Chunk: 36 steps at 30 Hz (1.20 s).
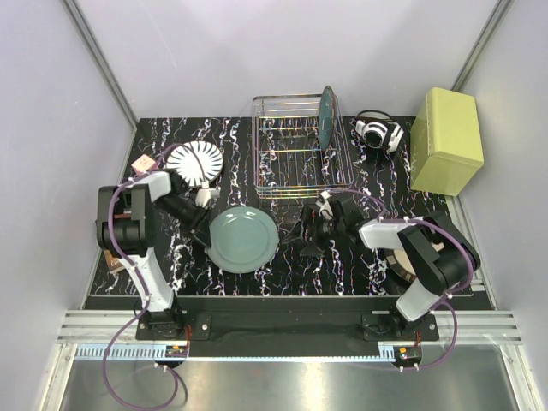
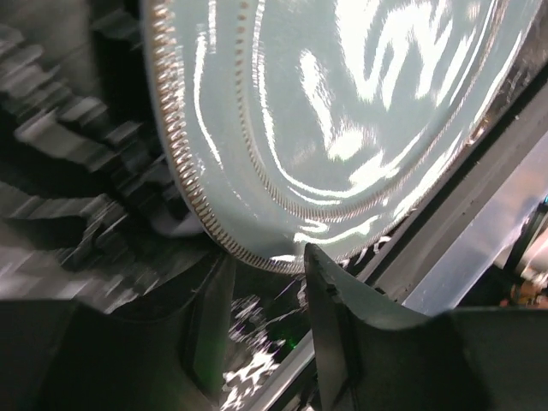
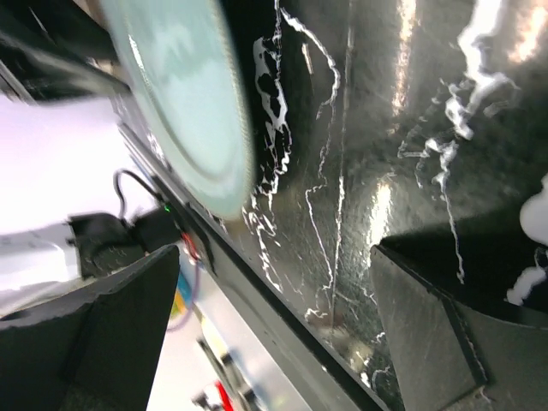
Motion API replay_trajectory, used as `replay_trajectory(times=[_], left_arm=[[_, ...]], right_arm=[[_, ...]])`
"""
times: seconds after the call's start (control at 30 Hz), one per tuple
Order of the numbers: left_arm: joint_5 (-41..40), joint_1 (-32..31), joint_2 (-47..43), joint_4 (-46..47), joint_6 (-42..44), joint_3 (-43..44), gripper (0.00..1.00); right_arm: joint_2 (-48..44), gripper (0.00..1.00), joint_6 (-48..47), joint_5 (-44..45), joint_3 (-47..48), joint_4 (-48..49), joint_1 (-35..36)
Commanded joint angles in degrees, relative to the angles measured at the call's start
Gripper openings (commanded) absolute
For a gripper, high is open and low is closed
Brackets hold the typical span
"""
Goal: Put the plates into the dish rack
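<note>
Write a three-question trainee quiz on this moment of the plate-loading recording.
1. Which plate stands upright in the dish rack?
A) the striped one
B) the dark teal plate
C) the beige one
2. True or false: the right gripper holds a plate.
3. Fill in: the left gripper has its fingers at the rim of the ____ plate.

Key: 1 B. 2 False: its jaws stand wide apart over the tabletop, with nothing between them. 3 The pale green-blue plate, which lies flat on the table in front of the rack.
</note>
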Motion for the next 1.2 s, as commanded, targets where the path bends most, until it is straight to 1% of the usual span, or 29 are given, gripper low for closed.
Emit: replay_trajectory(times=[0.0,0.03,0.1,0.3,0.43,0.57,0.63,0.77,0.8,0.83,0.87,0.9,0.93,1.0,1.03,1.13,1.17], left_arm=[[5.35,-5.25,-1.15,-1.60,-1.28,1.24,0.40],[5.70,-5.25,-0.36,-1.60,-1.45,1.68,0.40],[6.05,-7.27,0.17,-1.60,-1.98,2.03,0.40],[5.97,-9.56,1.31,-1.60,-1.98,2.30,0.38],[5.00,-11.05,1.92,-1.24,-2.42,2.21,0.37],[5.70,-11.67,2.89,-0.37,-3.83,2.65,0.33],[5.79,-11.85,3.07,0.07,-4.18,2.65,0.33],[6.05,-12.20,3.16,0.34,-4.62,2.65,0.32],[6.05,-12.29,2.98,0.43,-4.62,2.65,0.31],[6.05,-12.37,3.07,0.34,-4.71,2.56,0.31],[5.97,-12.55,3.07,0.34,-4.62,2.56,0.31],[5.97,-12.72,3.07,0.34,-4.71,2.56,0.31],[5.88,-12.81,3.07,0.43,-4.62,2.56,0.31],[5.79,-13.25,3.25,0.43,-4.71,2.56,0.31],[5.62,-13.34,3.33,0.43,-4.71,2.65,0.31],[5.53,-13.43,3.33,0.34,-4.71,2.65,0.31],[5.61,-13.52,3.33,0.43,-4.71,2.56,0.31]], right_arm=[[-1.80,0.98,9.60,9.16,-5.60,11.28,0.57],[-1.01,0.97,10.21,11.08,-6.30,12.09,0.65],[-0.22,0.97,10.22,12.76,-6.14,13.15,1.00],[5.85,0.94,9.87,17.16,-1.22,17.98,2.23],[10.15,0.91,11.01,16.03,2.47,18.78,4.51],[12.18,0.89,11.19,13.48,2.83,19.92,5.66],[11.75,0.86,10.75,11.55,1.78,20.54,6.10],[8.59,0.79,10.05,11.72,-1.73,21.94,7.94],[7.80,0.77,9.78,11.98,-2.35,22.47,8.21],[6.22,0.71,8.74,12.50,-3.23,22.56,8.56],[5.51,0.68,8.12,12.68,-3.50,22.56,8.83],[4.98,0.64,7.68,12.68,-3.50,22.47,9.09],[4.02,0.57,7.24,12.86,-3.41,22.21,9.18],[2.87,0.51,6.71,13.39,-2.80,20.90,9.09],[2.43,0.43,6.10,14.00,-2.62,20.46,9.18],[0.67,0.30,5.04,15.93,-2.27,19.40,9.18],[0.23,0.23,4.69,16.37,-2.10,19.22,9.18]])
